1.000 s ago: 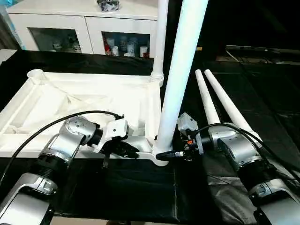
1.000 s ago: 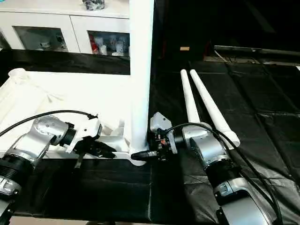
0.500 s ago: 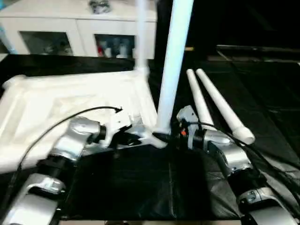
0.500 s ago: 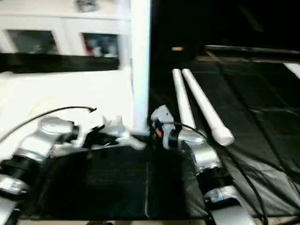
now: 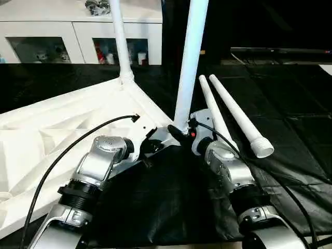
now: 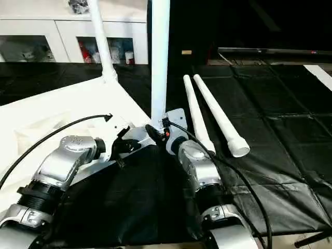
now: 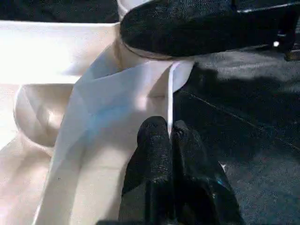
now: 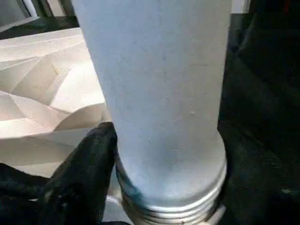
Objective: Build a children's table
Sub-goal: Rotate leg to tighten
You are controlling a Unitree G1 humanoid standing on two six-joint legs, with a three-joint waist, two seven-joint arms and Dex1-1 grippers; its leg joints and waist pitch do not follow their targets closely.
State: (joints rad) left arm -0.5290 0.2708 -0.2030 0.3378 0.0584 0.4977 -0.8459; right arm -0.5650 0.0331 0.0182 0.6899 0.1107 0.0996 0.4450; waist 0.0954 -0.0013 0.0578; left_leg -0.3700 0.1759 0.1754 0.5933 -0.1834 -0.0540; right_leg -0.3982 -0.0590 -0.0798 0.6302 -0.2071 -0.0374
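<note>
The children's table top lies upside down on the left, ribs up, with one corner turned to the right. One white leg stands upright in that near corner socket, and a second leg stands in the far corner. Two loose legs lie side by side on the black cloth to the right. My right gripper is shut on the near leg's base, and one black finger presses against it. My left gripper is shut, with its tips resting on the top's rim just beside that corner.
A white cabinet with glass-fronted shelves stands behind the work. Black cloth covers the surface in front and to the right. A black cable arcs over my left forearm.
The table top has swung round, so its near corner now points to the right and the far leg stands further left. Both grippers stayed at that corner. The camera also shifted.
</note>
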